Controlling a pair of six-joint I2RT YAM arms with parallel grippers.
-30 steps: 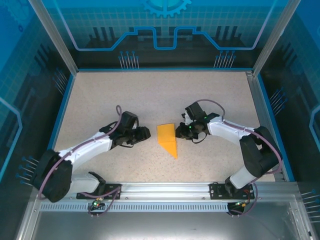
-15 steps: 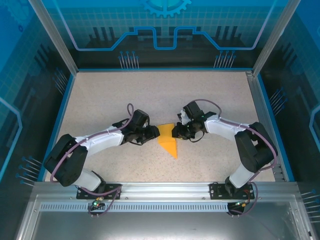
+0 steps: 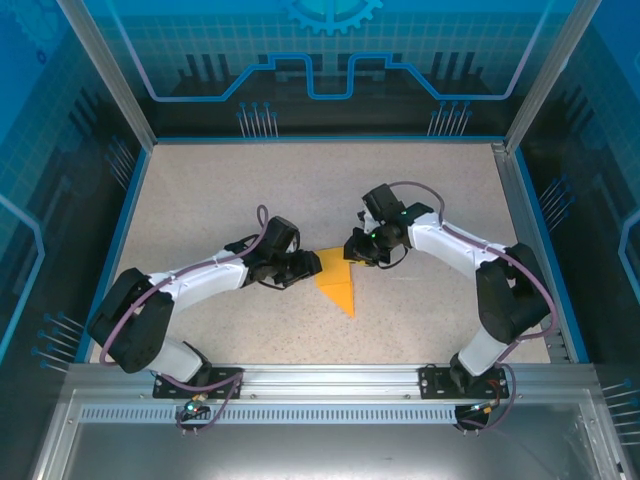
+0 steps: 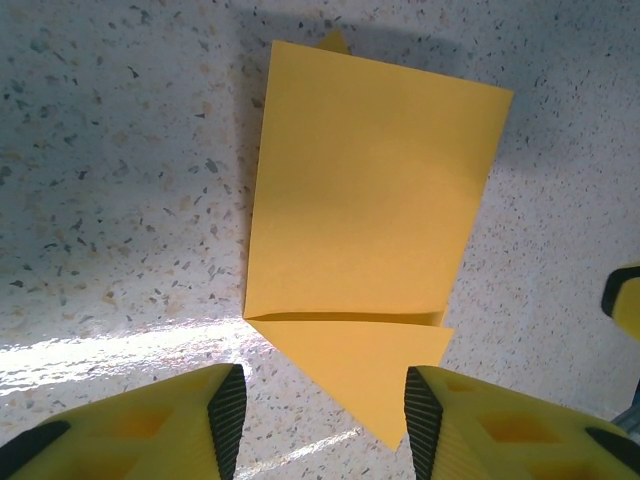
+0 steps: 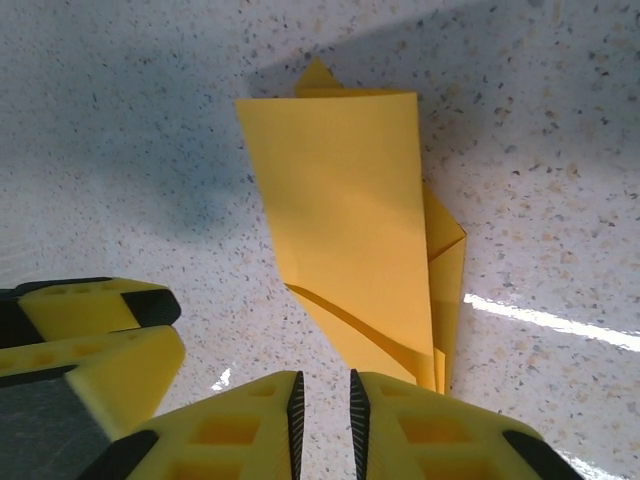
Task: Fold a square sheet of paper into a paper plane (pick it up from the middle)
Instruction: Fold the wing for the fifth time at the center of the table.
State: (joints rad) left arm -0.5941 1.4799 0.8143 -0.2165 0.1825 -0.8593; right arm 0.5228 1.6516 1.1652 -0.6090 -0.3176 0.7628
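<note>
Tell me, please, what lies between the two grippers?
The folded orange paper lies on the table between the left gripper and right gripper, as the top view shows.

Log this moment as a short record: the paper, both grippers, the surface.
paper: orange-yellow, folded into a flat panel with a triangular point, lying on the table
left gripper: jaws open, low at the paper's edge, the paper's point seen between the fingers, no grip seen
right gripper: jaws a narrow gap apart, nothing between them, at the paper's opposite side
table: speckled beige
</note>
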